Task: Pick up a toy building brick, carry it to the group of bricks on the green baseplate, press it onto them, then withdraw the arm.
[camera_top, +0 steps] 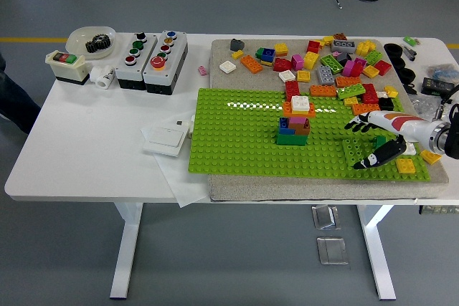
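Your right hand (375,140), white and orange with black fingers, hangs over the right end of the studded green plastic baseplate (237,141), fingers spread and nothing visibly held. You look to be at the grasping step, or just withdrawn; the frame can't settle which. Loose toy building bricks (337,69) lie scattered along the far edge, and a yellow brick (406,165) sits just beside the base of your fingers. The small stacked group of coloured bricks (295,125) stands mid-plate, well apart. Next you need a firm pinch on one brick.
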Tool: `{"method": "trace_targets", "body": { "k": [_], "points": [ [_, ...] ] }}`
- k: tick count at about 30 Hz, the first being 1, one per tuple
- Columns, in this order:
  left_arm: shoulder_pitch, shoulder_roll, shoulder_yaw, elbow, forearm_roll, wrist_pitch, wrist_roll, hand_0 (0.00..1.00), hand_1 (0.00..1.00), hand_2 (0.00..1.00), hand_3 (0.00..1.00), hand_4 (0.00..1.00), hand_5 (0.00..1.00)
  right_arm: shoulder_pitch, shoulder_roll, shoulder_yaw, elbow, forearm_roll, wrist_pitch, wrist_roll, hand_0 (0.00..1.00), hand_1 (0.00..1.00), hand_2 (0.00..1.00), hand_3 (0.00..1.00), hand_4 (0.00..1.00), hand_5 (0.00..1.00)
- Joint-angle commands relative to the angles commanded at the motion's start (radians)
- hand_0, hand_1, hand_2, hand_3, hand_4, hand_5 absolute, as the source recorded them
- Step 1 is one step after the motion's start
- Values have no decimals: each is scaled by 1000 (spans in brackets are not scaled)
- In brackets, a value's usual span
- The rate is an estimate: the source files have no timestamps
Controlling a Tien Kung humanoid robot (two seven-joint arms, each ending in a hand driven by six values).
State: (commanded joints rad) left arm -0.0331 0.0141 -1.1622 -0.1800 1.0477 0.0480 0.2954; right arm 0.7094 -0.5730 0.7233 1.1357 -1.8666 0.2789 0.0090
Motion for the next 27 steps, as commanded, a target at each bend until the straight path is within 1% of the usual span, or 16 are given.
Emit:
{"method": "trace_targets", "body": {
  "k": [4,6,7,9,18,27],
  "points": [
    [0,0,1,0,-2,0,0,851,799,803,622,694,634,13,14,-10,-13,-75,2,-3,839,765,782,827,998,332],
    [0,0,2,0,-2,0,0,851,799,803,622,694,634,15,16,-11,-15,-81,2,-3,839,765,782,827,998,332],
    [0,1,4,0,-5,0,0,851,799,803,622,694,634,25,26,-15,-24,-103,5,-7,839,765,782,827,998,332],
    [-1,1,7,0,-9,0,-1,851,799,803,621,694,633,35,34,-19,-29,-128,10,-11,829,764,780,827,998,333],
    [-2,2,8,0,-14,1,-1,853,799,801,621,693,633,58,58,-35,-39,-127,36,-27,814,752,780,823,998,336],
    [0,2,7,0,-11,1,0,853,798,802,620,694,635,61,76,-36,-48,-132,76,-66,801,743,769,821,998,341]
  ]
}}
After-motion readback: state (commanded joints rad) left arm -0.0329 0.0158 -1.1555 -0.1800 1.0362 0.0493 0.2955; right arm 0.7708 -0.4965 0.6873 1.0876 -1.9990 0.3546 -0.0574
